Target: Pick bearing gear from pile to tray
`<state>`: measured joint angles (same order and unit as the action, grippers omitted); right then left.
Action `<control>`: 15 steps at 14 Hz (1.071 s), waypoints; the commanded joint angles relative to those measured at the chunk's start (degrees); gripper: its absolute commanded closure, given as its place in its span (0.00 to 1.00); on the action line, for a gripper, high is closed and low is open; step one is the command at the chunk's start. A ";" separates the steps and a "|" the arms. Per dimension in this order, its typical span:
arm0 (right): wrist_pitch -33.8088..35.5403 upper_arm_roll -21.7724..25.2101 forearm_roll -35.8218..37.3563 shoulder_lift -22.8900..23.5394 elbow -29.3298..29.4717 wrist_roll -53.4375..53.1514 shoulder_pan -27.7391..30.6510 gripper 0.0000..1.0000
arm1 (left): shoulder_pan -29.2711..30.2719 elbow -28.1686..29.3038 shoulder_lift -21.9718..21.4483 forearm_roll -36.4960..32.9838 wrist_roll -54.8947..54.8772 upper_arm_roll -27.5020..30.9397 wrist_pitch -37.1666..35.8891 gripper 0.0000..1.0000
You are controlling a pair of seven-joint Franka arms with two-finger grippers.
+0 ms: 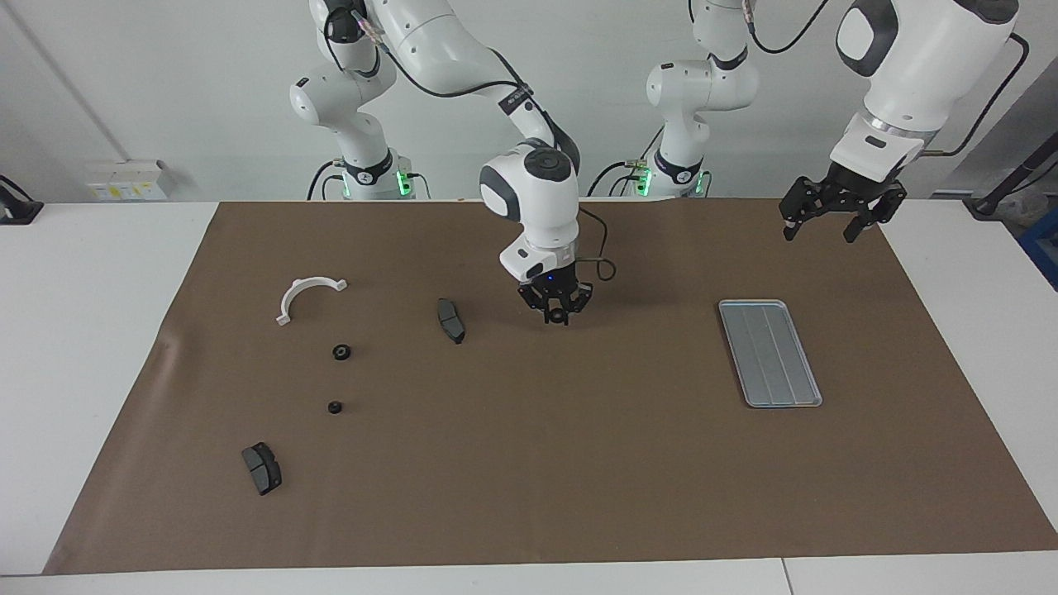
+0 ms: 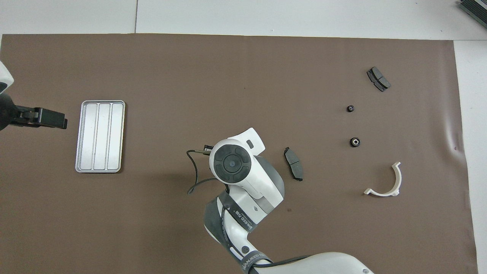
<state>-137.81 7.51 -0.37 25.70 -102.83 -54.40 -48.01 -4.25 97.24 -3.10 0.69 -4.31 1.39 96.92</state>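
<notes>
My right gripper (image 1: pixel 559 312) hangs over the middle of the brown mat, shut on a small black round bearing gear (image 1: pixel 559 316). In the overhead view the arm's wrist hides both. The pile lies toward the right arm's end: a white half-ring (image 1: pixel 307 295) (image 2: pixel 384 183), two dark brake-pad pieces (image 1: pixel 450 320) (image 1: pixel 261 468) and two tiny black round pieces (image 1: pixel 341 352) (image 1: pixel 334 407). The silver grooved tray (image 1: pixel 769 353) (image 2: pixel 100 136) lies flat toward the left arm's end with nothing in it. My left gripper (image 1: pixel 832 225) (image 2: pixel 53 118) waits open in the air over the mat's edge beside the tray.
A brown mat (image 1: pixel 579 463) covers most of the white table (image 1: pixel 91 330). One brake-pad piece (image 2: pixel 293 169) lies close beside the right arm's wrist (image 2: pixel 230 164). A black cable (image 2: pixel 194 179) loops off that wrist.
</notes>
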 commanded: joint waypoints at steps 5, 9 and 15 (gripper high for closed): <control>-1.06 0.31 1.60 1.90 0.44 -1.58 -1.03 0.01 | -0.59 1.11 -1.21 -0.69 0.62 0.28 0.64 0.00; 0.51 1.36 3.18 -0.90 0.44 -1.58 -0.07 0.00 | -1.37 1.64 -1.29 -0.43 2.98 -0.15 1.78 0.00; 10.79 3.03 3.27 -11.54 0.09 18.67 13.97 0.00 | -15.67 -0.46 5.80 0.36 22.84 -0.15 6.88 0.00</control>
<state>-128.96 11.30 1.77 17.02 -101.34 -42.83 -38.85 -15.73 97.86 -0.72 0.81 14.53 0.42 102.07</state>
